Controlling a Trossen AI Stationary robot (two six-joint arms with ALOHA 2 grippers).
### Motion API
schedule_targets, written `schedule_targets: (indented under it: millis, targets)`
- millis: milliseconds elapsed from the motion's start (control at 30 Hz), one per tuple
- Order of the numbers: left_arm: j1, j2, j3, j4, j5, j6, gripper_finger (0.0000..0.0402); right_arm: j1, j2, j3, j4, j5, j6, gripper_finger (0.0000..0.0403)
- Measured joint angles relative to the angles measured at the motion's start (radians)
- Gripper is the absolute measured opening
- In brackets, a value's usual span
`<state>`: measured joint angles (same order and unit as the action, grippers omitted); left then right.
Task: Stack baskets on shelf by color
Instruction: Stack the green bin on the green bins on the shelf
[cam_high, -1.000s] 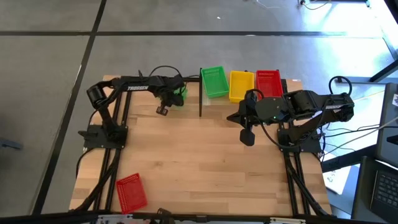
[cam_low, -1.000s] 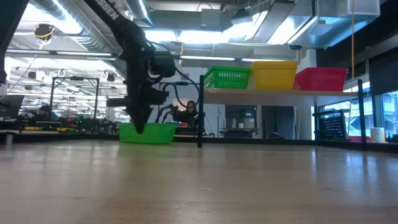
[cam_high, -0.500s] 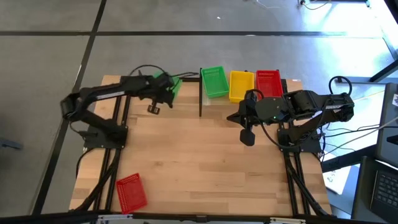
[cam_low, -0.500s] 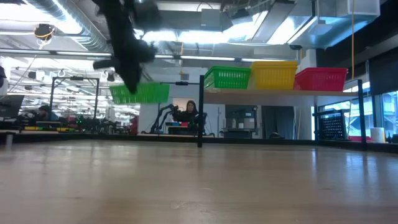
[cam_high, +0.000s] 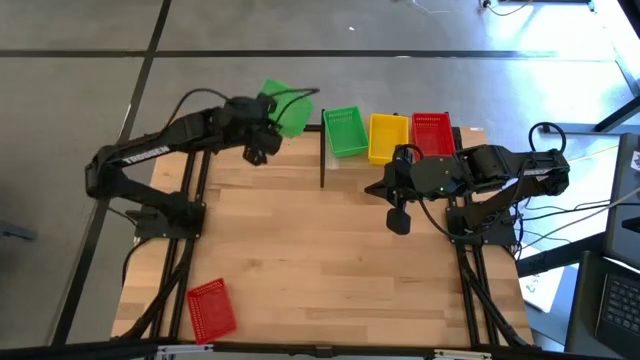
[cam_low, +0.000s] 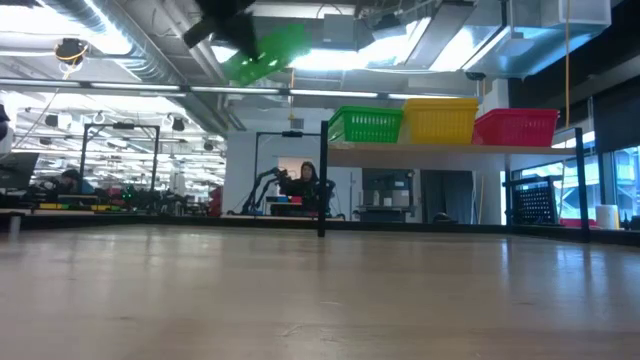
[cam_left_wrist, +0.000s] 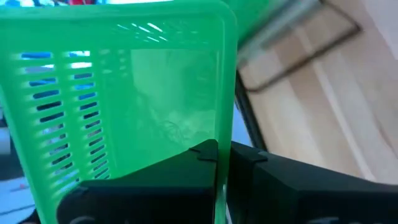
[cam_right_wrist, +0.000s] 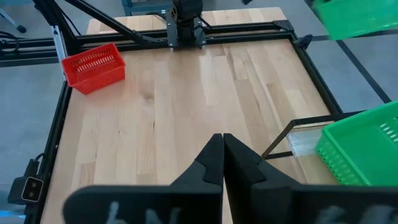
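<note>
Above the table's far left area, the left end effector (cam_high: 262, 140) is clamped shut on the rim of a green basket (cam_high: 287, 112), held high and tilted, just left of the post (cam_high: 322, 150) of the shelf (cam_low: 450, 148). On the shelf stand a green stack (cam_high: 345, 131), a yellow stack (cam_high: 388, 137) and a red stack (cam_high: 432, 133), side by side. A single red basket (cam_high: 211, 306) lies on the table (cam_high: 320, 260) near its front left corner. The right end effector (cam_high: 397, 222) waits over the right half of the table, fingers fully together and holding nothing. For the step in hand, the carried basket should probably be levelled before descent, brought over the post with clearance, and centred above the green stack so that it nests squarely. Release is best only once the basket is seated; a tilted drop risks catching the stack's rim or nudging the yellow stack beside it.
</note>
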<state>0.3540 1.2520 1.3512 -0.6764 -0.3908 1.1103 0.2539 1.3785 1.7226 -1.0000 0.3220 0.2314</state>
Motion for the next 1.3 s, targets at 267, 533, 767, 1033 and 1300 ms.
schedule_targets:
  millis: [267,533,767,1033,1300]
  targets:
    - [-0.002,0.195,0.337,-0.01,0.178,0.171,0.0,0.0,-0.024,0.0,0.0,0.084,0.038,0.0]
    - [-0.027,0.41,0.505,-0.042,0.218,0.364,0.0,0.0,-0.094,0.0,0.003,0.141,0.053,0.0]
    - [-0.036,0.507,0.506,-0.049,0.229,0.441,0.0,0.0,-0.117,0.0,-0.007,0.14,0.035,0.0]
    - [0.003,0.546,0.504,-0.104,0.224,0.528,0.0,0.0,-0.118,0.0,-0.016,0.138,-0.005,0.0]
    - [0.038,0.543,0.475,-0.094,0.227,0.607,0.0,0.0,-0.118,0.0,-0.016,0.138,-0.012,0.0]
